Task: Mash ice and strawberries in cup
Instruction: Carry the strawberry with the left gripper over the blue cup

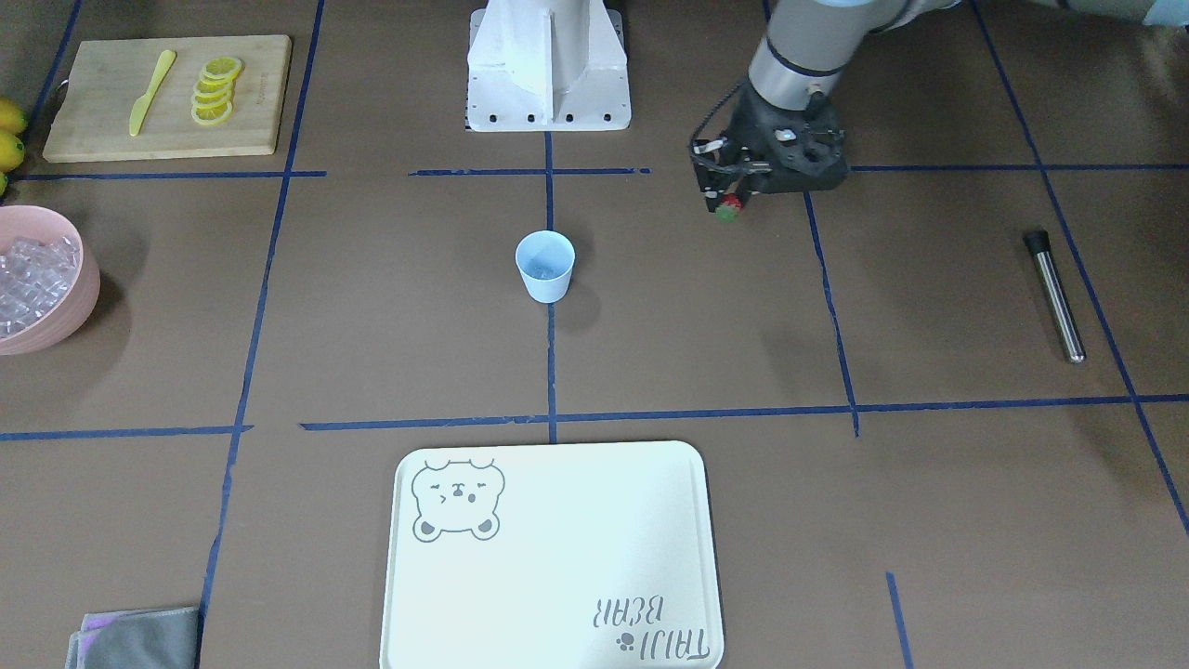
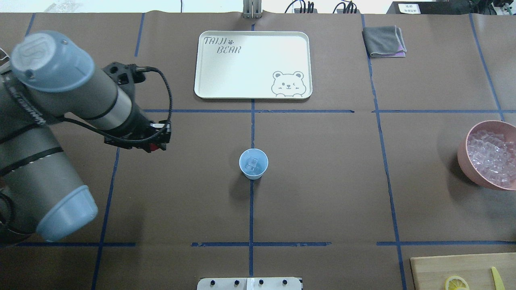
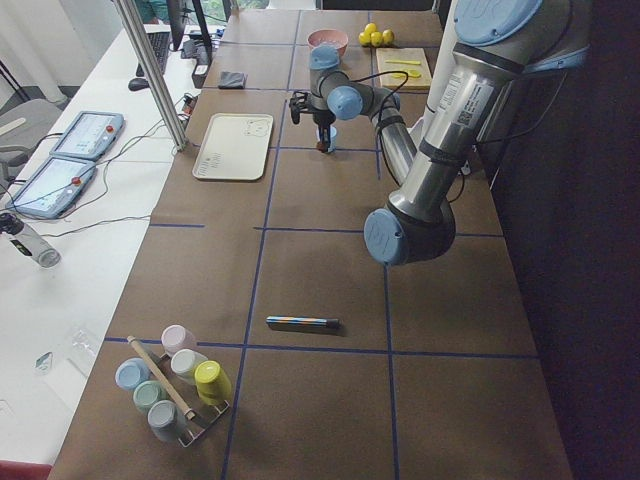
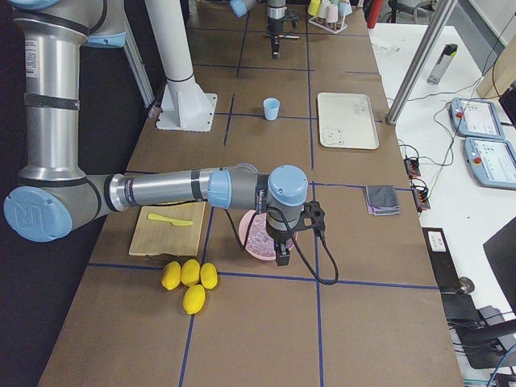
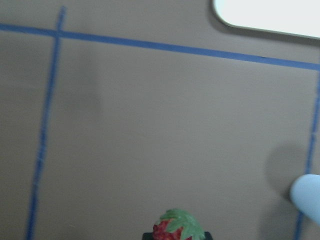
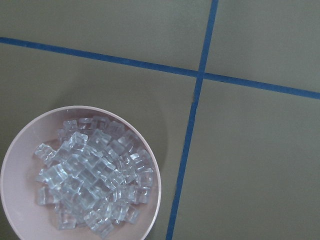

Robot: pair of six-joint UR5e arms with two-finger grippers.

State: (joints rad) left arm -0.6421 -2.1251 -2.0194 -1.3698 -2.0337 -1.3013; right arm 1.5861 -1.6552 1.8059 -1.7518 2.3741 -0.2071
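The light-blue cup (image 2: 253, 163) stands upright at the table's centre on a blue tape line, with a few clear ice cubes (image 2: 252, 162) inside it. My left gripper (image 1: 729, 199) hangs above the table to the cup's left in the overhead view, well apart from it, and is shut on a red strawberry (image 1: 727, 208) with a green top (image 5: 177, 226). The cup's edge (image 5: 307, 197) shows at the lower right of the left wrist view. My right gripper (image 4: 282, 256) hovers over the pink bowl (image 6: 15, 165) of ice (image 6: 92, 175); I cannot tell whether it is open or shut.
A white bear tray (image 2: 253, 64) lies beyond the cup. A metal rod (image 1: 1054, 295) lies on the robot's left side. A cutting board (image 1: 167, 98) carries lemon slices (image 1: 215, 90) and a yellow knife (image 1: 151, 91). A grey cloth (image 2: 383, 41) lies at the far right.
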